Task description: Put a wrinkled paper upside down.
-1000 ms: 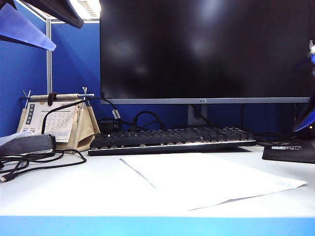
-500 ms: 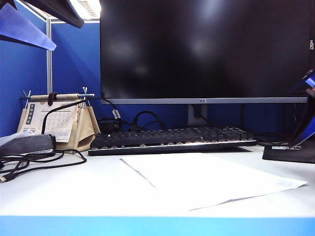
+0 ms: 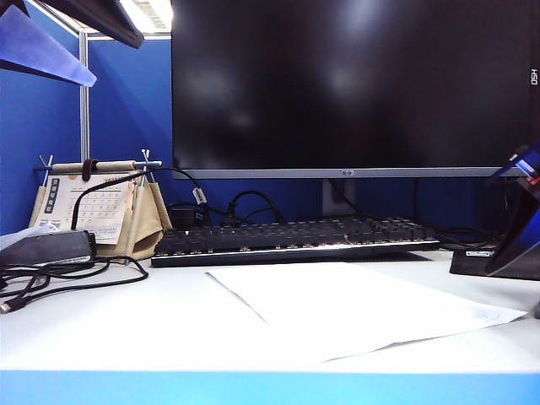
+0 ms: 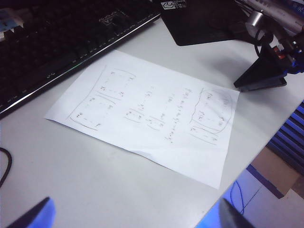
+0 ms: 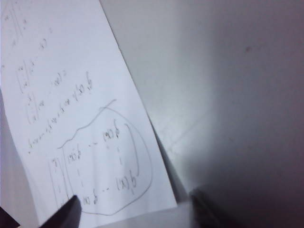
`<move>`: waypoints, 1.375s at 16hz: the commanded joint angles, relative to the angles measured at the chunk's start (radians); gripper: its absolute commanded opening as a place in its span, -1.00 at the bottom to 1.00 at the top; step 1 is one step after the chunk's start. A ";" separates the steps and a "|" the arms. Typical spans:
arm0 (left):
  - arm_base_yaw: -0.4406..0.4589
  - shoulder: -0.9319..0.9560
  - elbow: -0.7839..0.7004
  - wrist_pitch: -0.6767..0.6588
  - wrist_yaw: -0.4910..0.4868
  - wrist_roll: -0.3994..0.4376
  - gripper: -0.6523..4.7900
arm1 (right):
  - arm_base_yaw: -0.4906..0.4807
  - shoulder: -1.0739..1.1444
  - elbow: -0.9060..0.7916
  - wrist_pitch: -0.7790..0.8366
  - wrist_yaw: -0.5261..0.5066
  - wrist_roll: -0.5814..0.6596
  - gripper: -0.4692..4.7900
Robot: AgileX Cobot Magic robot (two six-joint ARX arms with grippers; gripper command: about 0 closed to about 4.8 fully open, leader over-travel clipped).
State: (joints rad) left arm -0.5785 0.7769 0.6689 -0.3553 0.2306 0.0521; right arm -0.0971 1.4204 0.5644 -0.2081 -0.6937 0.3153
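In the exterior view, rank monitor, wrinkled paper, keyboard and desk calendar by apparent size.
1. monitor
2. wrinkled paper, though nearer the camera
3. keyboard
4. desk calendar

Low exterior camera faces the monitor [image 3: 350,84]; both wrist cameras overlook the wrinkled paper [image 4: 147,111].

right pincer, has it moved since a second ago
Yes. In the exterior view the right pincer has come down along the right edge, from beside the monitor to the wrinkled paper's right corner.
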 commanded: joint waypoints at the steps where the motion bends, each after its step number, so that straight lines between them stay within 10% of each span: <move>1: -0.001 -0.001 0.005 0.014 -0.002 0.000 0.94 | 0.040 0.006 0.001 0.023 -0.008 0.005 0.23; 9: 0.000 -0.001 0.005 0.012 -0.002 -0.001 0.94 | 0.140 0.138 0.001 0.192 -0.030 0.131 -0.08; 10: 0.000 -0.001 0.006 0.013 -0.002 0.000 0.94 | 0.152 0.146 0.000 0.261 -0.042 0.164 -0.77; 11: 0.000 -0.001 0.005 0.013 -0.002 0.000 0.94 | 0.152 0.146 0.000 0.265 -0.041 0.164 -0.84; 19: 0.000 -0.001 0.005 0.014 -0.003 0.000 0.94 | 0.152 -0.136 0.001 0.188 -0.080 0.179 -0.84; 20: 0.000 -0.001 0.005 0.014 -0.002 0.000 0.94 | 0.150 -0.142 0.000 0.166 -0.131 0.183 -0.82; 21: 0.000 -0.001 0.005 0.013 -0.002 0.000 0.94 | 0.150 -0.141 0.000 0.131 -0.079 0.183 0.25; 22: 0.000 0.000 0.005 0.013 -0.003 0.000 0.96 | 0.150 -0.106 0.001 0.155 -0.041 0.183 0.34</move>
State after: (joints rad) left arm -0.5785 0.7769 0.6697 -0.3550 0.2306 0.0521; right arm 0.0509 1.2991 0.5629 -0.0776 -0.7330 0.4984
